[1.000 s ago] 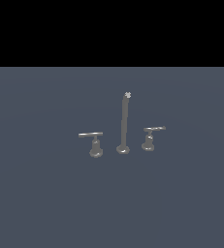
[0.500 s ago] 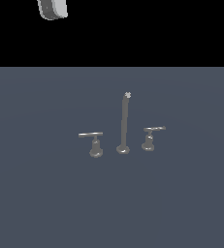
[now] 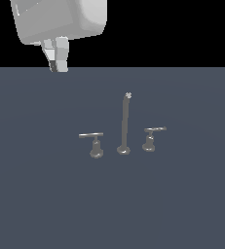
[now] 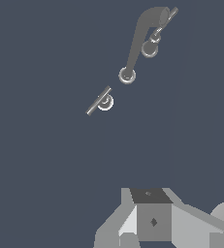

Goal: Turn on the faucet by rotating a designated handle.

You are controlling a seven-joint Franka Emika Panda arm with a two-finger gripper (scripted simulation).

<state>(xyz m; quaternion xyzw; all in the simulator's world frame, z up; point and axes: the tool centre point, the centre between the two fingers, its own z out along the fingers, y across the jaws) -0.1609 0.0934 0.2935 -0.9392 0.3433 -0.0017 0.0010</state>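
Note:
The faucet has a tall thin upright spout (image 3: 124,124) on a round base, with a low lever handle on each side. The handle (image 3: 92,138) with the long, straight, level bar stands on the exterior view's left of the spout. It also shows in the wrist view (image 4: 100,100). The other handle (image 3: 152,135) has a shorter, tilted bar and stands on the right. My gripper (image 3: 59,67) hangs high at the upper left of the exterior view, far from the faucet. Its fingers sit together and hold nothing. In the wrist view the gripper (image 4: 148,196) shows at the frame's edge.
The faucet stands on a flat dark grey-blue surface (image 3: 46,194). My arm's white wrist housing (image 3: 60,19) fills the upper left of the exterior view.
My gripper and wrist have come down into the exterior view from the top left. Earlier they were out of view. The faucet has not moved.

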